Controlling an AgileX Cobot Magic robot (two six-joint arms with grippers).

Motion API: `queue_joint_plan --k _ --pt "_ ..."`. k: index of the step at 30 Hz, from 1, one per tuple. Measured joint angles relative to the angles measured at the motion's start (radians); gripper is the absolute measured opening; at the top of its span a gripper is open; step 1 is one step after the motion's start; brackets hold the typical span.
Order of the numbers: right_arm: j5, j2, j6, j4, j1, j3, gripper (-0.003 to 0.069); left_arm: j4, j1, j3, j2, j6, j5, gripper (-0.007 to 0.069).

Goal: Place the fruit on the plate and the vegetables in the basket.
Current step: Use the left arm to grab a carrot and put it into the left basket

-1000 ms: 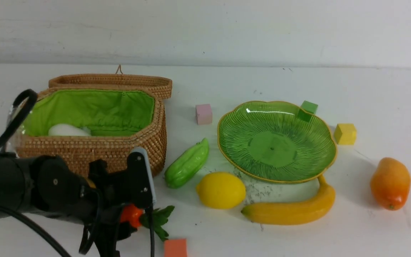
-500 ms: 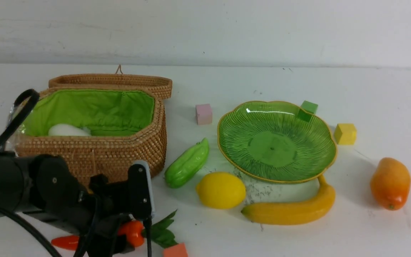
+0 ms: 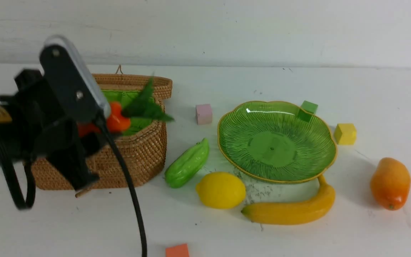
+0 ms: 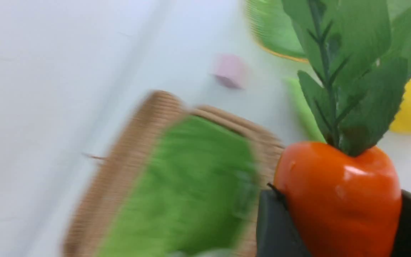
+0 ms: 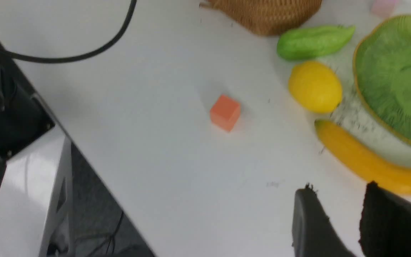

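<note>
My left gripper is shut on the red-orange carrot; its green leaves point toward the plate. It hangs in the air over the front part of the wicker basket. The left wrist view shows the carrot between both dark fingers, above the basket's green lining. The green plate is empty. On the table lie the cucumber, lemon, banana and mango. My right gripper is open and empty, high above the table.
Small cubes lie about: pink, green, yellow, orange near the front edge. The basket's lid lies open behind it. A black cable hangs from the left arm. The table edge runs close to the robot base.
My left gripper has closed on the carrot and lifted it from the table's front up over the basket. The rest of the produce has not moved.
</note>
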Motion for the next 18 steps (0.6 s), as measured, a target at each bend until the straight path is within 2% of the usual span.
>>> queue_joint_plan --k 7,15,18 --pt "-0.282 0.0 -0.011 -0.01 0.002 0.0 0.0223 0.04 0.09 -0.166 0.201 0.001 -0.026 0.0365" --pt "-0.285 0.0 -0.015 -0.01 0.002 0.0 0.0223 0.117 0.1 -0.217 0.362 0.016 -0.093 0.0365" --pt "-0.267 0.0 -0.015 -0.013 0.002 0.0 0.0223 0.12 0.1 -0.22 0.371 0.016 -0.131 0.045"
